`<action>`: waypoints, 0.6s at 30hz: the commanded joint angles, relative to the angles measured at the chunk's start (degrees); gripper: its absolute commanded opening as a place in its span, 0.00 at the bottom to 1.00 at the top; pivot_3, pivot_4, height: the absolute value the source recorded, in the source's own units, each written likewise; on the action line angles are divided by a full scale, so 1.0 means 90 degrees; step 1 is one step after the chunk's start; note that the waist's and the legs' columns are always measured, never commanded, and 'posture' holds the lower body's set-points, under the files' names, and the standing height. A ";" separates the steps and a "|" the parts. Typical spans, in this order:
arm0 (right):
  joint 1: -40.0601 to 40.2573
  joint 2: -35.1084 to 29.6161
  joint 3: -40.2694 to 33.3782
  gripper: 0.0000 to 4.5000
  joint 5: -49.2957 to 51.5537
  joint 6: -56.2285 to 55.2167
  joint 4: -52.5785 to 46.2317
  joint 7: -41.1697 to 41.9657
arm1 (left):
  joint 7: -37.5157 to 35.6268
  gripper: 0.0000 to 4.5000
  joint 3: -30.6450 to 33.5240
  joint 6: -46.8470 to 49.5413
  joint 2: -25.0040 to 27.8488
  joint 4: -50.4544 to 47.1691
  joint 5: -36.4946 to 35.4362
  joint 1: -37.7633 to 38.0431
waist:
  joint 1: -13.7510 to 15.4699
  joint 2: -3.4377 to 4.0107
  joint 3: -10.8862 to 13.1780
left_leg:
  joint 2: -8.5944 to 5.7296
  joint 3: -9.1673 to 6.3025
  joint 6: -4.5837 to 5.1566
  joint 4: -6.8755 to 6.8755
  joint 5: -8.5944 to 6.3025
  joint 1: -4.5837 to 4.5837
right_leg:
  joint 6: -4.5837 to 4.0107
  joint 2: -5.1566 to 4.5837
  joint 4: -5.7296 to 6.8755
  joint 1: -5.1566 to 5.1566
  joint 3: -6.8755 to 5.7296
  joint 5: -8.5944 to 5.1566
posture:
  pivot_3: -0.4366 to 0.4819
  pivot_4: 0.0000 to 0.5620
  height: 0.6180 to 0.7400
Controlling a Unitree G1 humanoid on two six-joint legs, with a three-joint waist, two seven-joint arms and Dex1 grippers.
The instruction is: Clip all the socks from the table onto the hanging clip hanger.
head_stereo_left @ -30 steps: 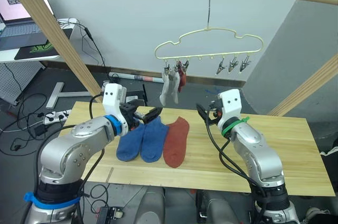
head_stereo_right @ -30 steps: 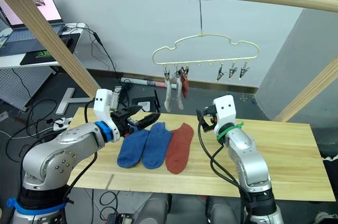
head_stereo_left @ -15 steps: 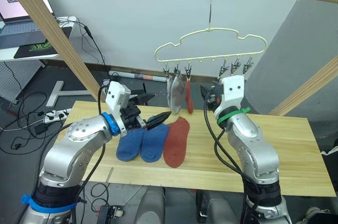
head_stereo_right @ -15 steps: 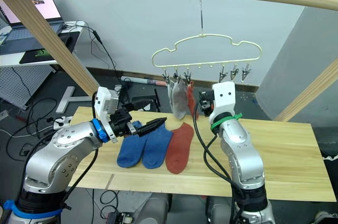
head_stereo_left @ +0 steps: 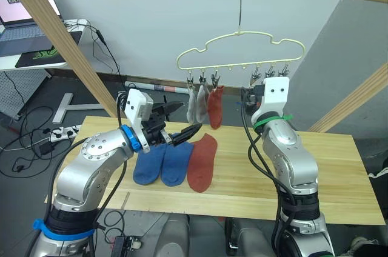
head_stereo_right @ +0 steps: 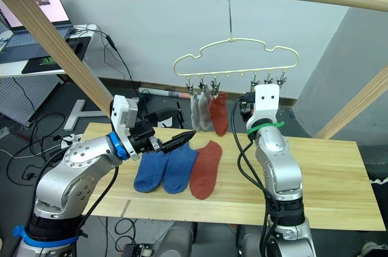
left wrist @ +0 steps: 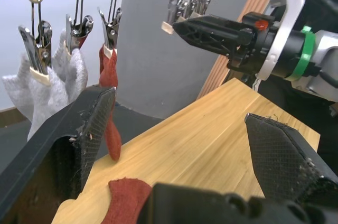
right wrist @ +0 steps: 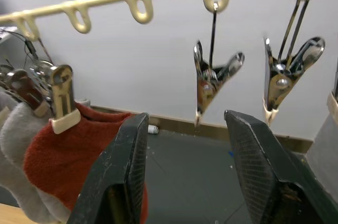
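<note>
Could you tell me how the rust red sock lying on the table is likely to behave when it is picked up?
The rust red sock lies flat on the table, so it probably droops from wherever it's pinched. Its clipped twin hangs limp, suggesting light, floppy fabric.

fuzzy cloth socks, shiny metal clips, grainy wood table.

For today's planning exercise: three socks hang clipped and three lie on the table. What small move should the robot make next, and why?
Probably move the open right gripper to a free clip on the clip hanger. It hovers close to that clip holding nothing, while the open left gripper waits well above the table.
</note>
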 commanded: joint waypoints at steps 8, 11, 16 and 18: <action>-0.0765 -0.0056 -0.0180 0.53 0.0104 -0.0637 0.0626 0.0098 | -0.0093 1.00 0.0019 0.0012 -0.0027 -0.0241 -0.0119 -0.0272 | -0.0002 0.0000 0.0000 | 0.0001 -0.0002 0.0000 0.0000 0.0000 0.0000 | -0.0008 0.0001 0.0000 0.0000 -0.0003 0.0005 | 0.84 0.38 1.00; -0.0882 -0.0061 -0.0147 0.53 0.0148 -0.0831 0.0803 0.0196 | -0.0199 1.00 -0.0001 -0.0073 -0.0034 -0.0266 -0.0148 -0.0412 | -0.0002 0.0000 0.0000 | 0.0000 -0.0001 0.0000 0.0000 0.0000 -0.0002 | -0.0010 0.0001 -0.0001 0.0000 -0.0003 0.0006 | 0.84 0.38 1.00; -0.1020 -0.0085 -0.0149 0.53 0.0139 -0.1019 0.0994 0.0277 | -0.0180 1.00 0.0068 -0.0054 -0.0134 -0.0176 -0.0207 -0.0715 | -0.0001 0.0000 0.0000 | 0.0001 -0.0005 0.0000 0.0000 0.0000 -0.0001 | -0.0012 0.0002 0.0003 0.0000 -0.0007 0.0007 | 0.84 0.38 1.00; -0.1061 -0.0108 -0.0178 0.53 0.0129 -0.1075 0.1061 0.0286 | -0.0154 1.00 0.0057 -0.0051 -0.0181 -0.0161 -0.0204 -0.0791 | -0.0002 0.0000 0.0000 | 0.0001 -0.0005 0.0000 0.0001 0.0000 -0.0001 | -0.0012 0.0002 0.0004 0.0000 -0.0007 0.0007 | 0.84 0.38 1.00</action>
